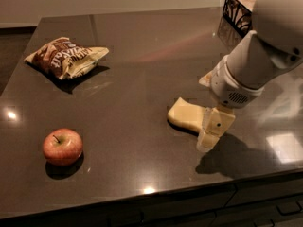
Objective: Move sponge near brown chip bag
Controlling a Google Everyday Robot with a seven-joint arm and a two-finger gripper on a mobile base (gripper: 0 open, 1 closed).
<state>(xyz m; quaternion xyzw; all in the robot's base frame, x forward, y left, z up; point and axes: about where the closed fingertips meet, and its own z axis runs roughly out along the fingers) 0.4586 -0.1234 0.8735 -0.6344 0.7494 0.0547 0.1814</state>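
The pale yellow sponge lies flat on the dark table, right of centre and near the front. The brown chip bag lies at the far left, well apart from the sponge. My gripper hangs from the white arm that comes in from the upper right. It is low over the table at the sponge's right end and covers that end. It is open and does not hold the sponge.
A red apple sits at the front left. A black wire basket stands at the back right corner, behind the arm. The table's front edge runs just below the gripper.
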